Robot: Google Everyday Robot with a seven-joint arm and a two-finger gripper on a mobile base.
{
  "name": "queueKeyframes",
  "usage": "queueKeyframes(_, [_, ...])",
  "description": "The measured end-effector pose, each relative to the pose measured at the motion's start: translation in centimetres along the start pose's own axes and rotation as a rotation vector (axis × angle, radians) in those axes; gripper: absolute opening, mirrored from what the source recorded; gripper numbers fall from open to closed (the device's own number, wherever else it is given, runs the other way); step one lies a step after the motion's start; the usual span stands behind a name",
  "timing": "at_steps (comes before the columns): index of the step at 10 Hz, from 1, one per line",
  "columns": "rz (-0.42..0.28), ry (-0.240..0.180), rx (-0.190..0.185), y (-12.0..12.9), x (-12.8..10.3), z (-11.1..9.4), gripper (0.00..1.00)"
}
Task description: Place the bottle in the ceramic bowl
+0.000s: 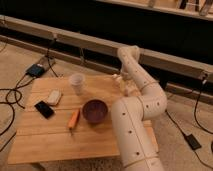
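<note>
We see a pale wooden worktop (45,140) standing on a speckled floor (15,55) strewn with black cables (11,91). Behind the gripper (122,82), poised over the worktop's far edge, a pale ledge (75,42) runs along a dark wall (100,20).

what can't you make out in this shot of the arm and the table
The bottle: camera view, just a pale speck by the pincer at the table's far edge; too small to tell cap or label.
The pincer: camera view, partly covered by the arm.
The table, right side: camera view, hidden behind the arm's thick lower link.
The orange object beside the ceramic bowl: camera view, too small to identify.
</note>
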Motion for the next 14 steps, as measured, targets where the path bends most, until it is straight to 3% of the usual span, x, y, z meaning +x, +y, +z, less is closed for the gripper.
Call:
queueKeyframes(3, [-0.003,-0.004,-0.006,0.6,-0.4,-0.7,0.09])
queueKeyframes(4, [-0.006,-0.008,-0.008,0.8,-0.5,-1.1,0.02])
queueKeyframes(9, [-0.033,0.003,-0.021,2.1,-0.7,-2.6,0.0])
queueKeyframes(14, [-0.033,0.003,-0.021,2.1,-0.7,-2.6,0.0])
